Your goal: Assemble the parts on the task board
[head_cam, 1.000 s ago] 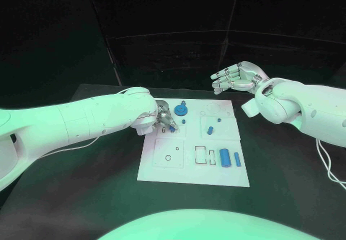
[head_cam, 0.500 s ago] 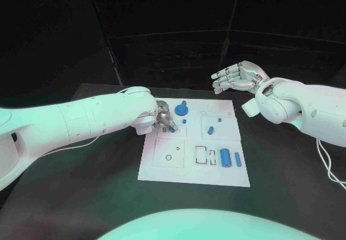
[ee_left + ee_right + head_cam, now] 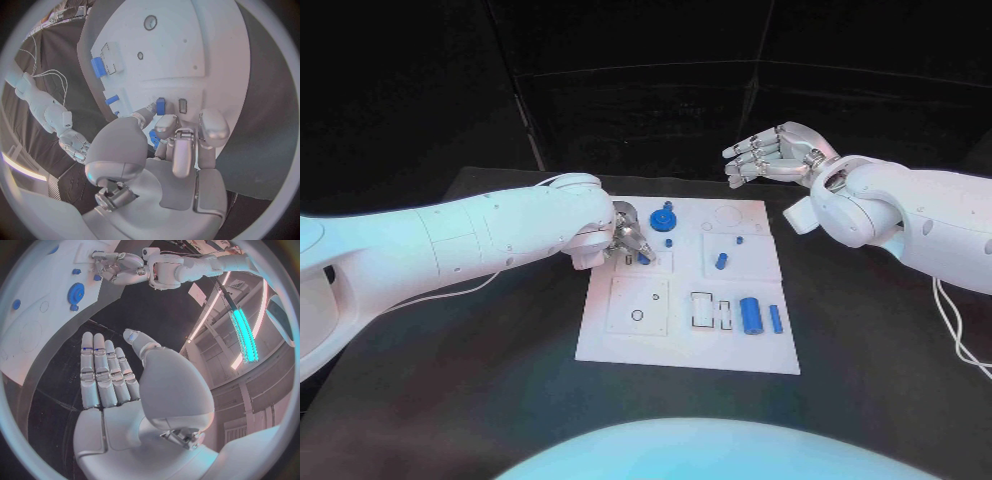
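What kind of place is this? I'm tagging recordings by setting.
Probably a robotics lab test cell: a black table enclosed by dark curtains, a white task board with blue parts, and an industrial ceiling with strip lights in the right wrist view.

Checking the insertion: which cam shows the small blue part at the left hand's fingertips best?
Left wrist view: the small blue part stands clear against the task board, just past the left hand's fingertips, beside a grey slot. In the head view the part is a blue speck half hidden by fingers. In the right wrist view it's too small to tell.
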